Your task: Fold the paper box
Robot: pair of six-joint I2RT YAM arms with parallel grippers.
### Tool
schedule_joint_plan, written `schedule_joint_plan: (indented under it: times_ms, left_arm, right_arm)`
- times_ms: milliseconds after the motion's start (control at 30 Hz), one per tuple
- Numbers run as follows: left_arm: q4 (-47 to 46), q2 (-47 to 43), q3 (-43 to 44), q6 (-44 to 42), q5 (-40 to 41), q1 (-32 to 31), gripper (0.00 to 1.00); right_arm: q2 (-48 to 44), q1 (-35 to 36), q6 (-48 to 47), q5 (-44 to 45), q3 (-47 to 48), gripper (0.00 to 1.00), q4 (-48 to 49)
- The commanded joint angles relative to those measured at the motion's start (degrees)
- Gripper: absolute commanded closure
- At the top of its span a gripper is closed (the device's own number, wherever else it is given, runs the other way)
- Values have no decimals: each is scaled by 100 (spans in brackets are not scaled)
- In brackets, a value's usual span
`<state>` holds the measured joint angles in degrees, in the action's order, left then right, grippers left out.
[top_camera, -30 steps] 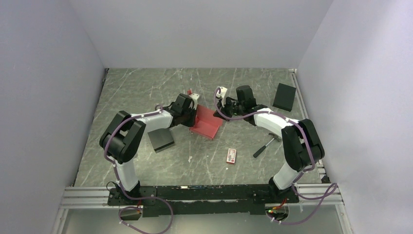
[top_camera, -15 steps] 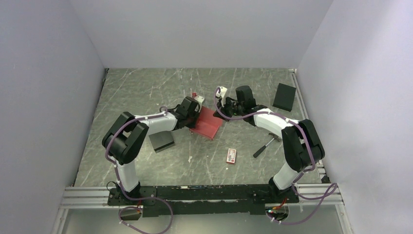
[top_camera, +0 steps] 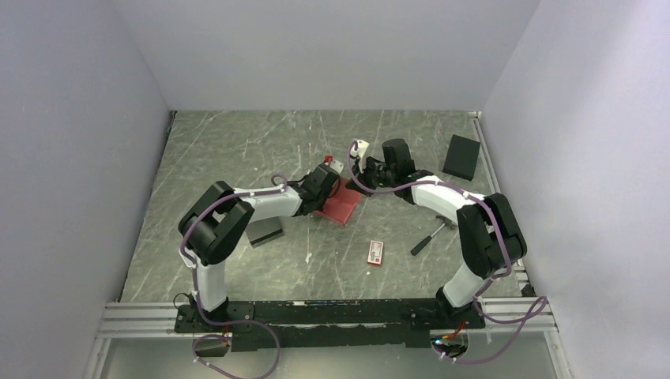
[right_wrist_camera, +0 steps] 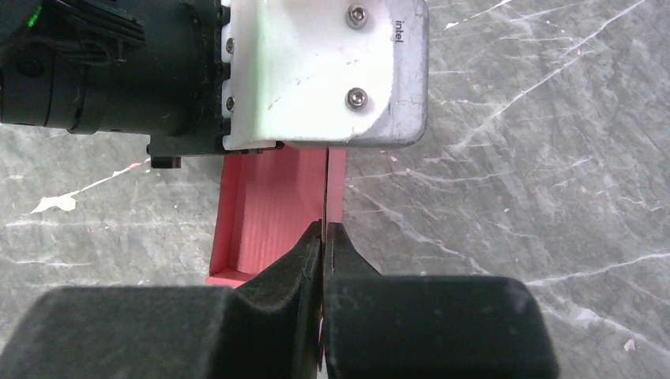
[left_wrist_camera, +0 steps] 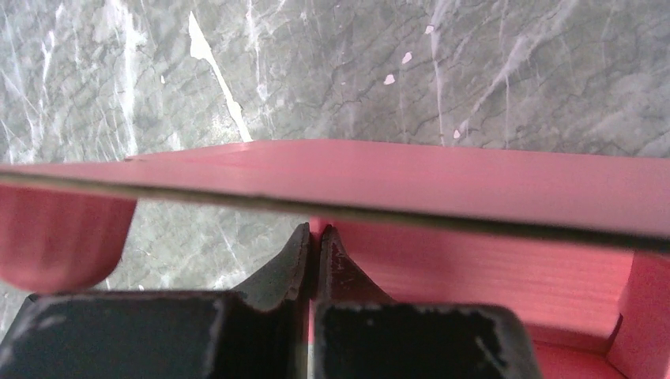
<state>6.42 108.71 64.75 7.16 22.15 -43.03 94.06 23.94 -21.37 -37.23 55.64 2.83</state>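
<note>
Near table point(top_camera: 237, 150) centre: red-pink paper box point(top_camera: 344, 210), partly folded, one wall raised. On its 10 o'clock edge: left gripper point(top_camera: 329, 189), overlapping card. At its 1 o'clock corner: right gripper point(top_camera: 360, 180), touching (jaw gap unreadable from above, either side). At 8 o'clock, partly hidden by left arm point(top_camera: 261, 201): dark block point(top_camera: 267, 231). At 5 o'clock, apart: red-and-white packet point(top_camera: 376, 252). At 4 o'clock: hammer point(top_camera: 430, 234). At 2 o'clock, by table edge: black box point(top_camera: 461, 155).

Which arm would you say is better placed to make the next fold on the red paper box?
Left, probably. The left fingers pinch a thin wall of the paper box directly under a wide raised panel, ready to work it. The right fingers clamp another wall, which suits holding the box steady.
</note>
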Motion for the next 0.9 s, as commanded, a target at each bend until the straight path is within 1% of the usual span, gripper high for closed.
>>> schedule_joint_plan:
  times_ms: [0,167,333,367,433,467,533,600,867]
  left_arm:
    - [377,359,-87,-117,263,66,100]
    - [425,428,-10,-318,334,42,100]
    - [295,404,-147,-333,450,35,100]
    - [222,369,-208,-286,414,36,98]
    - [24,261,-343,-110,134,131,78]
    - [-23,201,-387,22,-68,195,74]
    - [-100,76,-478,211,-452,337,71]
    - [-150,-20,-523,315,-631,413,68]
    - [-98,-272,-460,502,-903,528,63]
  right_arm:
    - [-66,30,75,40,17,98,182]
    - [-10,28,113,32,43,98,165]
    - [32,27,115,60,73,98,133]
    - [41,30,123,59,78,98,123]
    - [63,31,141,42,94,98,102]
    - [68,27,146,41,101,98,90]
    - [75,31,151,39,105,98,90]
    - [78,31,158,36,105,98,87]
    - [112,84,142,39,131,98,60]
